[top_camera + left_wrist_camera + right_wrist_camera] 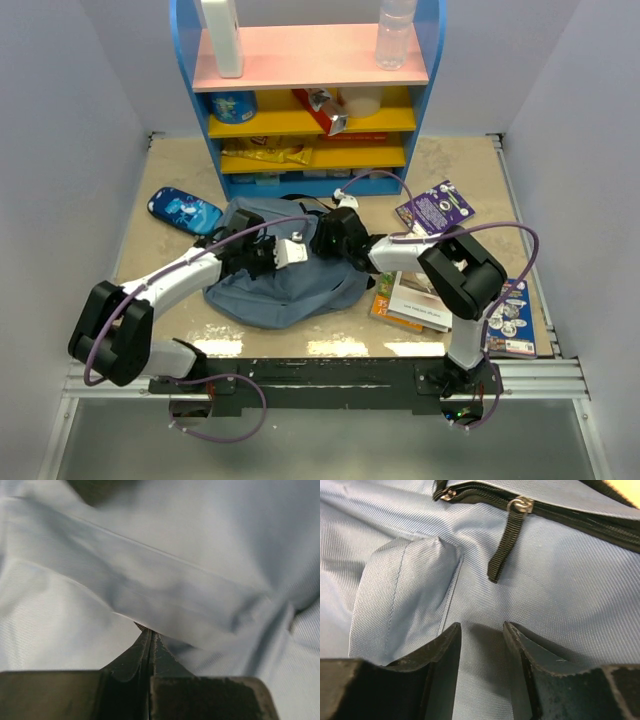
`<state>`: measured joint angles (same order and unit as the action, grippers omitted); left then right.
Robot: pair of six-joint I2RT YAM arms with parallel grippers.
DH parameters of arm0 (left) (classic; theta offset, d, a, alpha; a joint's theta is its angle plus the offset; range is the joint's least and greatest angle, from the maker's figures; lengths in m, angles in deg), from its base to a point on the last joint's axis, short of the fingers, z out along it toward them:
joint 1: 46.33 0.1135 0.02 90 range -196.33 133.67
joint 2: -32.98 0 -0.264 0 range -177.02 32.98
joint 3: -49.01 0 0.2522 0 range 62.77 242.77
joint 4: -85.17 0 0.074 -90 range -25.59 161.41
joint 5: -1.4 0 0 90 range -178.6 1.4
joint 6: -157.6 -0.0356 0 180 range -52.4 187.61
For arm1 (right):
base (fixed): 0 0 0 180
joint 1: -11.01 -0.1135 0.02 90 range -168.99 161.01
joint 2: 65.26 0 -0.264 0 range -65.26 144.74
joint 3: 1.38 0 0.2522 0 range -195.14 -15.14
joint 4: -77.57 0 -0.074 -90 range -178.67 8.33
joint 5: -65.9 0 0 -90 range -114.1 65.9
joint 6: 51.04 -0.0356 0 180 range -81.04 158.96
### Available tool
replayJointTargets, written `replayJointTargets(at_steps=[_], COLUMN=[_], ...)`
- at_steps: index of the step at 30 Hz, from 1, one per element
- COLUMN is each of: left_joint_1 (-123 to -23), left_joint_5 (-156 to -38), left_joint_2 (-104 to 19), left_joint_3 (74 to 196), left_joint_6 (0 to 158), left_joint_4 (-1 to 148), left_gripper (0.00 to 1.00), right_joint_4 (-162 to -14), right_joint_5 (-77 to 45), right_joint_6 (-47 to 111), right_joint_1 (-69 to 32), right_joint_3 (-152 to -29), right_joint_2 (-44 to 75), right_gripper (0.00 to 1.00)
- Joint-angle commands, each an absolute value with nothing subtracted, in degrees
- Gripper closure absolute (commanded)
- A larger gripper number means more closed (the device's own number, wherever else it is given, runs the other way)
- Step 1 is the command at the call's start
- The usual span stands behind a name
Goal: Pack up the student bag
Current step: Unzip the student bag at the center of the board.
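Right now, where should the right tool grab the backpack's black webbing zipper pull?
Likely the free tail of the black webbing zipper pull, coming from where the right tool sits, jaws across its width: it lies flat on the slate-blue fabric backpack, tail toward the tool.

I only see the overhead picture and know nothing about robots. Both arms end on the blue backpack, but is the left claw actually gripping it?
Observer: The left wrist view shows the left claw shut, its tips against a fold of the student bag. I cannot tell whether any cloth is caught.
Operator: And the right claw?
Observer: Its own camera shows the right claw open, fingers apart over the fabric, holding nothing.
Operator: What lies in front of it?
Observer: A black zipper pull lies on the fabric just ahead of its fingers.
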<state>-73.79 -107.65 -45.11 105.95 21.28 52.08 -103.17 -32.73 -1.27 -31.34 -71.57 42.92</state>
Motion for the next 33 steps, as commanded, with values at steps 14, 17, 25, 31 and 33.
replayJointTargets(at_steps=[14,17,25,31,33], left_joint_1=[-74.02,-74.02,-74.02,-74.02,-74.02], left_joint_5=[-112.50,-112.50,-115.32,-114.97,-114.35], left_joint_2=[-34.09,-34.26,-33.12,-31.01,-30.05], left_joint_3=[108.56,107.51,111.90,112.43,111.46], left_joint_6=[13.82,13.03,4.86,2.91,5.28], left_joint_4=[30.10,30.46,14.48,8.99,11.98], left_gripper=[1.00,1.00,1.00,1.00,0.97], right_joint_4=[-89.28,-89.89,-88.84,-89.80,-90.68], right_joint_5=[-39.84,-39.57,-40.98,-40.45,-40.01], right_joint_6=[-3.49,-4.10,-3.75,-4.81,-4.37], right_joint_1=[-28.89,-28.89,-28.10,-27.93,-28.10], right_joint_3=[-71.04,-70.25,-71.13,-70.78,-70.08], right_joint_2=[49.53,48.65,49.61,48.30,45.93], right_gripper=[0.62,0.62,0.64,0.61,0.56])
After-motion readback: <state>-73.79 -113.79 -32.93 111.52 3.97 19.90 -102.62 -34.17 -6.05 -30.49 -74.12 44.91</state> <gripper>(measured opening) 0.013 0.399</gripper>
